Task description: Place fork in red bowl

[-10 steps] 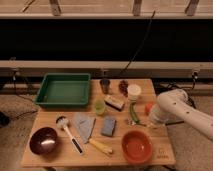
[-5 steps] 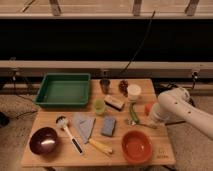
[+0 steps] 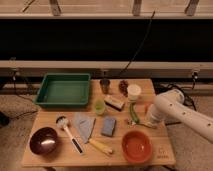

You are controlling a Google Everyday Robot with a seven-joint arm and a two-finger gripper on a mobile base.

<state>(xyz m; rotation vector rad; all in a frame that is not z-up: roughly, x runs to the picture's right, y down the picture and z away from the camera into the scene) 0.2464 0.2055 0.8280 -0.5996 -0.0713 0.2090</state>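
Observation:
The red bowl (image 3: 136,146) stands at the table's front right, with a plain inside and nothing visible in it. Just above it, a small thin silvery piece, apparently the fork (image 3: 132,122), lies on the wood beside a green vegetable (image 3: 133,112). My white arm reaches in from the right. Its gripper (image 3: 146,121) hangs low over the table right of the fork and behind the bowl's far rim, mostly hidden by the wrist.
A green tray (image 3: 63,90) sits back left and a dark maroon bowl (image 3: 43,140) front left. Between them lie a white-headed brush (image 3: 67,131), a grey cloth (image 3: 84,125), a blue sponge (image 3: 108,126) and a yellow-handled tool (image 3: 101,146). Cups and a white container (image 3: 133,92) stand at the back.
The arm's end has shifted slightly over the table near the fork. The other objects have stayed where they were.

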